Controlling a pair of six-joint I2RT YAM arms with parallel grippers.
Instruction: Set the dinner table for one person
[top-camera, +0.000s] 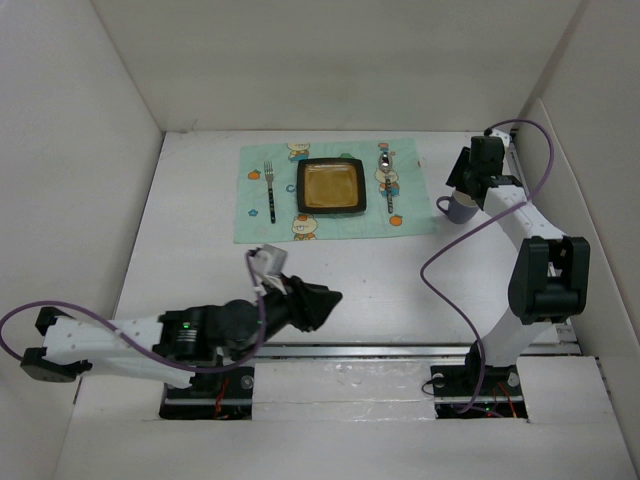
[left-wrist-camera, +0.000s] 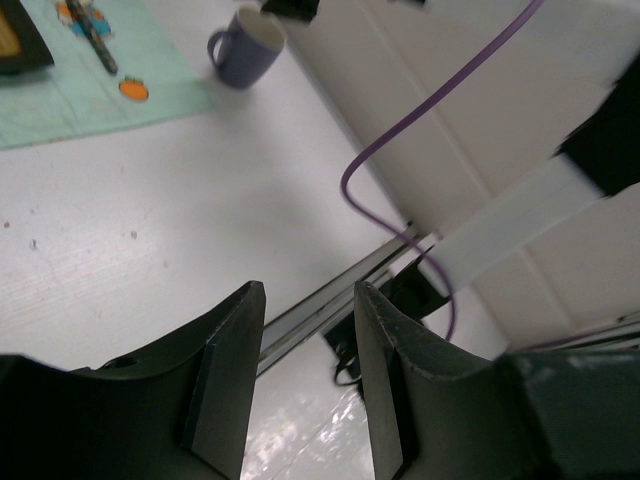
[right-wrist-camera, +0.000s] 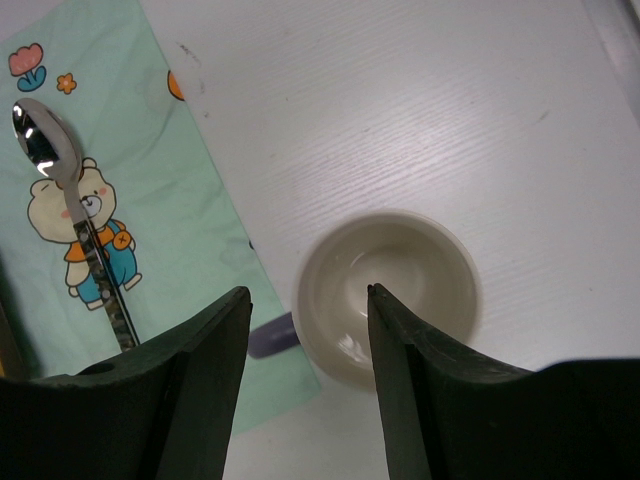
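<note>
The white dinner table (top-camera: 200, 250) carries a mint-green placemat (top-camera: 250, 225) at the back. On the placemat lie a fork (top-camera: 269, 190), a black square plate (top-camera: 331, 187) and a spoon (top-camera: 387, 180). A blue mug (top-camera: 460, 209) with a cream inside stands upright on the table by the placemat's right edge. My right gripper (top-camera: 466, 185) is open just above the mug (right-wrist-camera: 400, 290). One finger is over its inside and the other over its handle side, and neither presses the wall. My left gripper (top-camera: 325, 300) is open and empty near the front middle.
White walls (top-camera: 90, 150) close in the table on the left, back and right. A metal rail (top-camera: 380, 352) runs along the near edge by the arm bases. A purple cable (top-camera: 440, 250) loops from the right arm over the table. The spoon (right-wrist-camera: 60, 170) lies left of the mug.
</note>
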